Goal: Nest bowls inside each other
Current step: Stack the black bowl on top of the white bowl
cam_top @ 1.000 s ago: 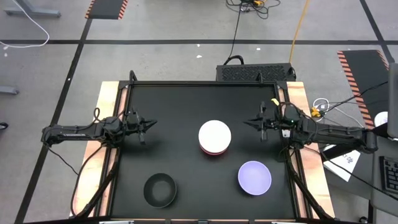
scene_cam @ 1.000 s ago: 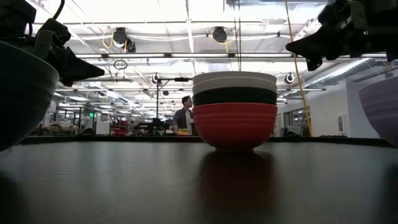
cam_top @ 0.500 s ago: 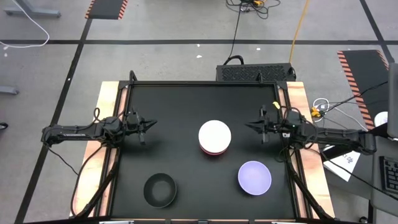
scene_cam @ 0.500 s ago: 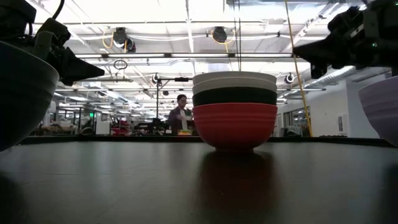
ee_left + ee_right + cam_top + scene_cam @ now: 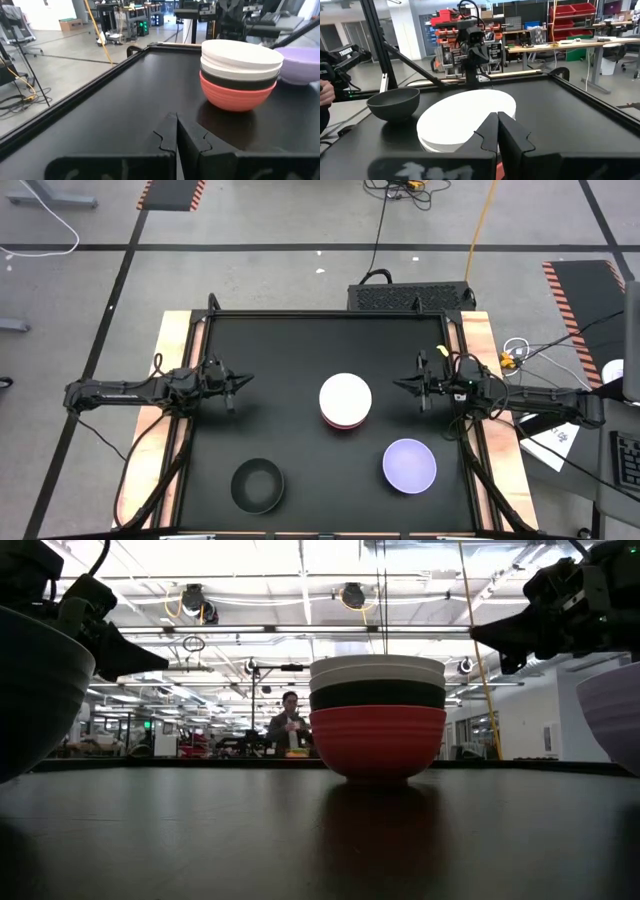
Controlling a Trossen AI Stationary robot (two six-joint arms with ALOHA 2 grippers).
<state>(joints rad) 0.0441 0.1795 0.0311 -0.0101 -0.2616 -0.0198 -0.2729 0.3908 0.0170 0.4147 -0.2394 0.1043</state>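
Well, we're looking at a half-built stack near the middle of the black table (image 5: 300, 340): a red round plastic bowl (image 5: 378, 740) at the bottom, a black bowl (image 5: 378, 695) nested in it, and a white bowl (image 5: 345, 396) on top. From the level view there seem to be two white rims up there, so we judge four bowls already nested, though we can't be certain of the count.

Two are left, by our reckoning. The pale lavender round plastic bowl (image 5: 409, 464) sits alone toward the table's near-right corner, well apart from the stack. The second black round bowl (image 5: 257, 485) sits alone by the near edge, left of centre.

Neither arm is carrying anything. We see the left tool (image 5: 238, 383) hovering above the table close to its left edge, fingers pressed together and empty. Across the way, the right tool (image 5: 404, 384) hangs close to the right edge, pointed at the stack, likewise closed on nothing.

So we'd call it about two-thirds done: the lavender one looks handiest for the right arm, the loose black one for the left.
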